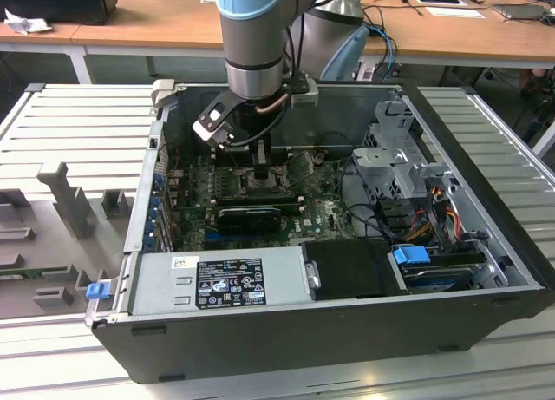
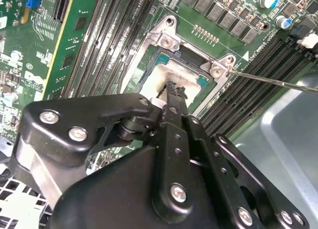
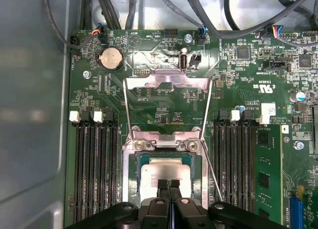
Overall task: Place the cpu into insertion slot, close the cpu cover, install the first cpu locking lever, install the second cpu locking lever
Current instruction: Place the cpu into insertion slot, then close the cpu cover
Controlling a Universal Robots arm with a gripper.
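The cpu lies flat with its pale silvery face up inside the insertion slot on the green board; the second wrist view shows the cpu from the side. My gripper is right over the chip's face with its two black fingertips together, shut on nothing. The cpu cover stands swung open behind the socket on its hinge. Thin wire levers rise beside the cover, and another lever angles away from the socket. In the exterior view my gripper reaches down into the open computer case.
Long black memory slots flank the socket on both sides. Cables run along the board's far edge near a coin battery. The grey case wall, a power supply and a drive cage hem in the board.
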